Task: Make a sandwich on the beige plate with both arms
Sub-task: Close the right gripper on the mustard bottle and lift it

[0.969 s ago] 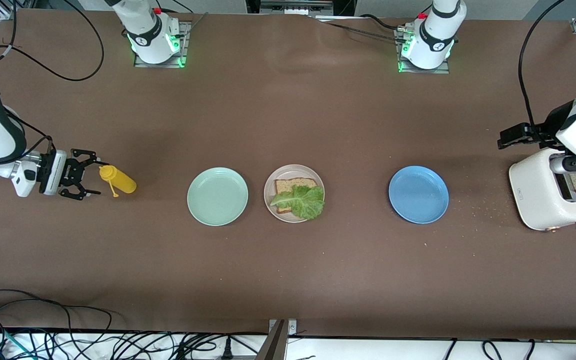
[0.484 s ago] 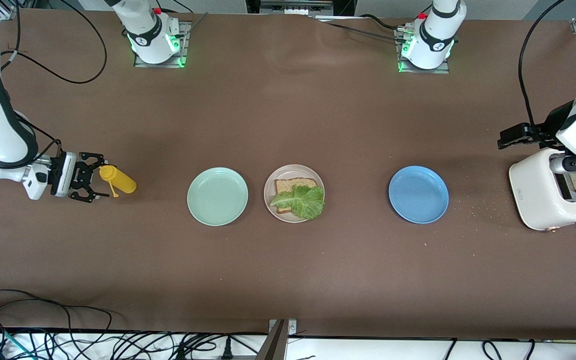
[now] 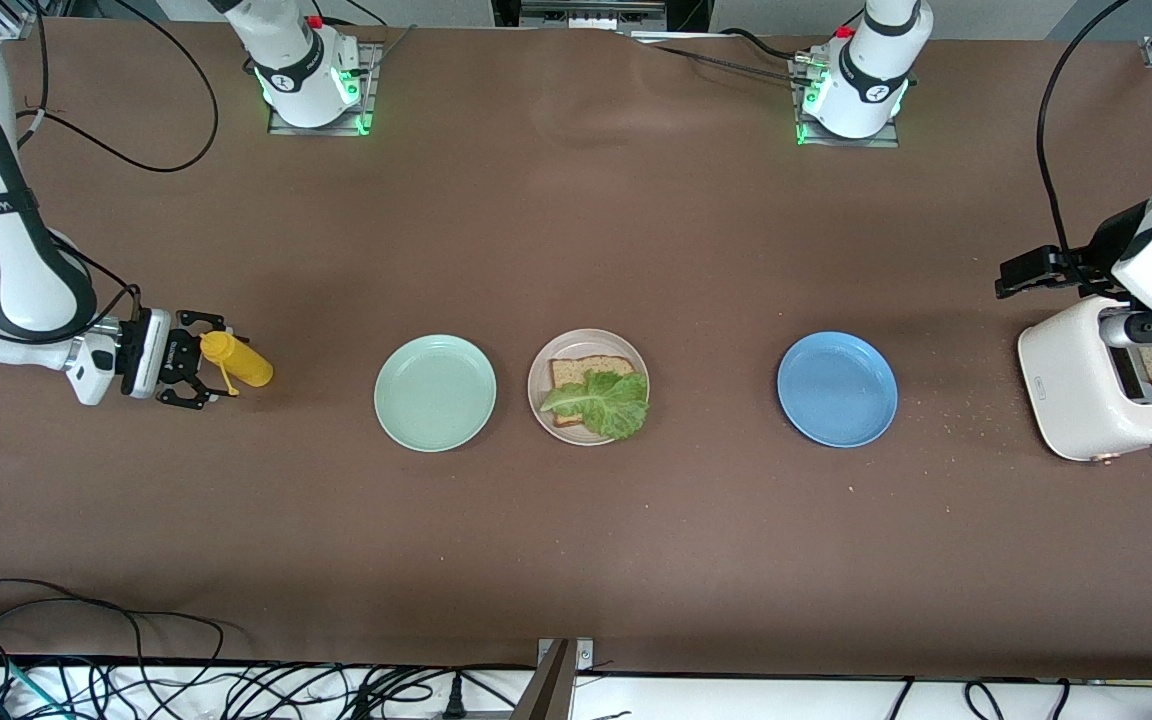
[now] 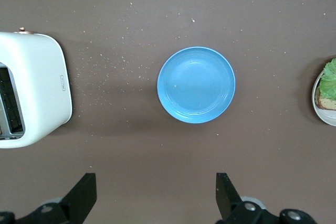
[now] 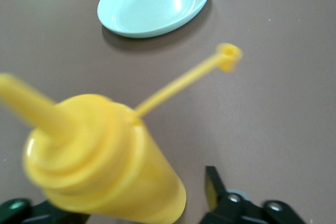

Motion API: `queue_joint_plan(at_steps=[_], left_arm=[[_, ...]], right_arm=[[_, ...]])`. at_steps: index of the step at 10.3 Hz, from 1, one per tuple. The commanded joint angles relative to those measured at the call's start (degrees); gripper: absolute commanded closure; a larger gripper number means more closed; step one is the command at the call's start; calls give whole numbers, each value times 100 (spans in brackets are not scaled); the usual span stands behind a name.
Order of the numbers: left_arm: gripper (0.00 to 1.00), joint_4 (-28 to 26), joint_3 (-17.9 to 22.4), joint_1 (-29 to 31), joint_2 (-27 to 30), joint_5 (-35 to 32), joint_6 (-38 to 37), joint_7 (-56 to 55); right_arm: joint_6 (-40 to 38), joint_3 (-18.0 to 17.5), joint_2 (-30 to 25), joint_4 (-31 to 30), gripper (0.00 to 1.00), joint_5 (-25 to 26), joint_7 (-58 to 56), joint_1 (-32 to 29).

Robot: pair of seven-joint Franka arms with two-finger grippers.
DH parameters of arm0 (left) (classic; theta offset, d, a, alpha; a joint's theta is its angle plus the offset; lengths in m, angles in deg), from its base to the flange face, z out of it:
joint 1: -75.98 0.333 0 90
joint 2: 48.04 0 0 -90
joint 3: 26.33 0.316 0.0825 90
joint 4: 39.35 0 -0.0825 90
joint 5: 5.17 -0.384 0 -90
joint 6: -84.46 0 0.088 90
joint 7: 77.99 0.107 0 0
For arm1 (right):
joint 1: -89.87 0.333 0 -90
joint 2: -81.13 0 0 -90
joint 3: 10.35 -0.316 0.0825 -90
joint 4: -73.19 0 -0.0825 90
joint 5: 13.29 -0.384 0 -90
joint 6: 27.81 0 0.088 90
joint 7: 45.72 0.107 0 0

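The right gripper (image 3: 198,372) is spread wide around the upright mustard bottle (image 3: 236,360); it could be knocked over. The sandwich (image 3: 598,395) sits unfinished on the beige plate (image 3: 540,372). The left gripper (image 4: 155,195) hangs open above the table.

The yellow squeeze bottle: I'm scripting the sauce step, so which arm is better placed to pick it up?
Right. The right gripper is open around the capped end of the yellow squeeze bottle, which stands on the table. The left gripper is over the table near the toaster and the blue plate.

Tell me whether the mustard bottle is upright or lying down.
Upright: the mustard bottle stands on its base on the table, nozzle up, cap tether trailing.
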Motion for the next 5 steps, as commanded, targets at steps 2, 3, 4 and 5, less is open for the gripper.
queue_joint_plan(at_steps=[2, 3, 4, 5], left_arm=[[0, 126, 6, -35, -40, -146, -89, 31], [0, 126, 6, -35, -31, -146, -89, 31], [0, 126, 6, -26, -39, -146, -89, 31], [0, 126, 6, -26, -31, -146, -89, 31]], right_arm=[[485, -341, -65, -67, 100, -148, -76, 58], [626, -333, -109, -41, 100, -122, -6, 277], [844, -332, -153, -24, 100, -61, 55, 505], [1099, -324, -171, -15, 100, 27, 213, 769]])
